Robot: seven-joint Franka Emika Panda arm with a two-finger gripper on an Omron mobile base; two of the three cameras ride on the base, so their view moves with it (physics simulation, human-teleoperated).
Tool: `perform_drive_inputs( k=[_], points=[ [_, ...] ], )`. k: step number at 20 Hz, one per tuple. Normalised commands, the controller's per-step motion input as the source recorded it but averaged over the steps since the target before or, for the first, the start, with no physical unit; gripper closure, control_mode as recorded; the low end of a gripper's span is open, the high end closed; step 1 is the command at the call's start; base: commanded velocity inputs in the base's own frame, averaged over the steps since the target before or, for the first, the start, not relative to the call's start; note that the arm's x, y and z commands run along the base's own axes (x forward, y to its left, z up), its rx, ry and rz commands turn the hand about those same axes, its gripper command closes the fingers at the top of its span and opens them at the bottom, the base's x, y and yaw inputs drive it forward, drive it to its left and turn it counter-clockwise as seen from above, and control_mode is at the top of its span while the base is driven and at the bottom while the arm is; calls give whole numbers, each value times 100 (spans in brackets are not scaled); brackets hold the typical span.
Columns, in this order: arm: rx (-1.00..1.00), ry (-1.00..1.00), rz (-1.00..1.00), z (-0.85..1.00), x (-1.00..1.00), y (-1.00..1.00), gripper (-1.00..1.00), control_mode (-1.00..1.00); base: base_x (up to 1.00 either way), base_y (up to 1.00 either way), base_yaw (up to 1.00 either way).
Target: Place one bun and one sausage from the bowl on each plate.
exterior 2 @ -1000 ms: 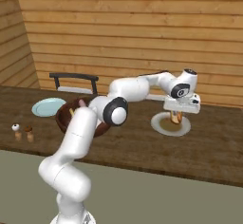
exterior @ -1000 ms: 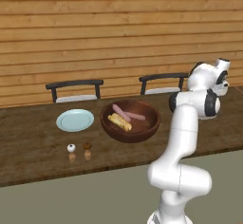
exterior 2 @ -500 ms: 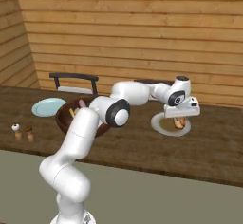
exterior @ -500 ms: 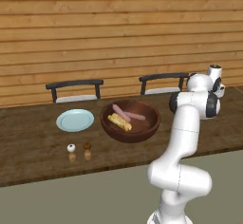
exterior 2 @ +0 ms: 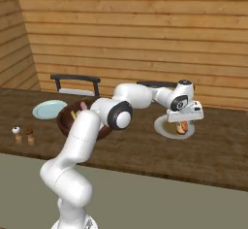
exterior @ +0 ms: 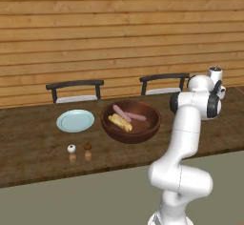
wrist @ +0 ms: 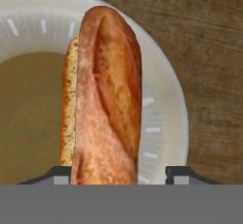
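Claw [wrist: 118, 173] low over far plate [wrist: 166, 118], fingers apart around bun [wrist: 70, 99]—seemingly just releasing.

A bun [wrist: 110, 99] runs lengthwise from the top centre of the frame to the bottom, between the two dark fingertips [wrist: 179, 174] at the lower edge. It lies over the right portion of a pale plate [wrist: 161, 118], whose rim curves from the upper left down the right side. Dark wooden table surface [wrist: 209, 52] occupies the right of the frame.
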Motion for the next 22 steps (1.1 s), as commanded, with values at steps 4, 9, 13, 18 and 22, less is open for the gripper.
perform_drive_inputs(
  k=[4, 9, 13, 18, 22],
  points=[
    [0, 0, 0, 0, 0, 0, -100, -100, 0, 0, 0],
    [-2, -1, 0, 7, -7, 5, -100, -100, 0, 0, 0],
    [1, -11, 0, 74, -50, 15, -100, -100, 0, 0, 0],
    [22, -8, -1, 78, -72, 64, -100, -100, 0, 0, 0],
    [22, -5, 9, 51, -47, 100, -100, -100, 0, 0, 0]
  ],
)
